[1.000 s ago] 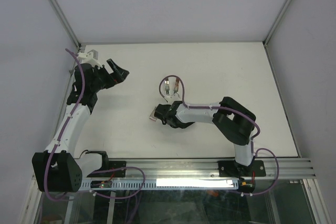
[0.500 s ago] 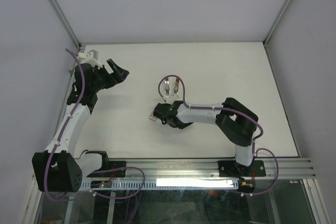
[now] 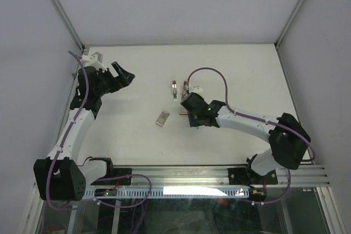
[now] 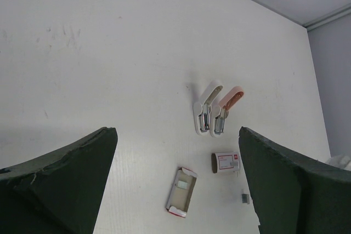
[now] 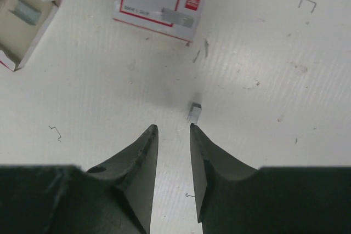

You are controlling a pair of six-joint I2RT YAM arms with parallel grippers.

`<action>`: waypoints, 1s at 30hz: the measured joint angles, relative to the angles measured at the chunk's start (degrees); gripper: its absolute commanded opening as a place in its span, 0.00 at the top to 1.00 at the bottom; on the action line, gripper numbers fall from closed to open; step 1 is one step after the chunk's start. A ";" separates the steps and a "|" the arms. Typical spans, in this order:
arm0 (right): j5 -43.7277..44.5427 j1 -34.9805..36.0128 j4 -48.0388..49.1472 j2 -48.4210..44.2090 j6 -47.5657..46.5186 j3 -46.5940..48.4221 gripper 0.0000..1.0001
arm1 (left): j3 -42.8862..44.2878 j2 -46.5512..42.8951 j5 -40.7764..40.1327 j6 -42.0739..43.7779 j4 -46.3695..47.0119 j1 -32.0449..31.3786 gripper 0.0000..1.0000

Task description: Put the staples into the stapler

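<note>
The staples [image 5: 26,8] are likely very light and stiff, but they are only stuck together in a thin bar, so I think a hard pinch or a bend could snap it into bits. The metal looks smooth and may slip. The best place to hold is probably across the two long sides, near the middle, not at the ends. They look like a small shiny grey block lying flat in a little open tray [image 5: 16,36] with pale walls and red ends. The tray sits on the white table [image 3: 247,69], near the red-and-white box [image 5: 159,4] and not far from the white stapler [image 4: 204,114] and the pink stapler [image 4: 226,108]. A tiny grey bit [image 5: 194,112] — maybe a broken-off piece — lies just past the tips of the right claw [image 5: 173,130], whose fingers are a little apart with nothing between them. The left claw [image 4: 176,131] is spread wide, holds nothing, and is well apart from the tray.
</note>
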 measured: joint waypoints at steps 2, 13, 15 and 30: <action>-4.61 -4.02 4.55 -4.44 0.50 -4.85 0.66 | 0.00 0.00 0.00 0.00 -0.02 0.00 0.03; -26.53 -18.91 19.85 -9.86 5.70 -19.47 0.65 | -0.28 0.00 0.00 0.00 0.07 0.00 0.03; -28.44 -19.74 21.68 -9.84 6.32 -20.37 0.65 | -0.39 0.00 0.00 0.00 0.07 0.00 0.03; -29.62 -20.35 24.76 -7.61 7.34 -21.33 0.67 | -0.50 0.00 0.02 0.00 0.13 0.00 0.03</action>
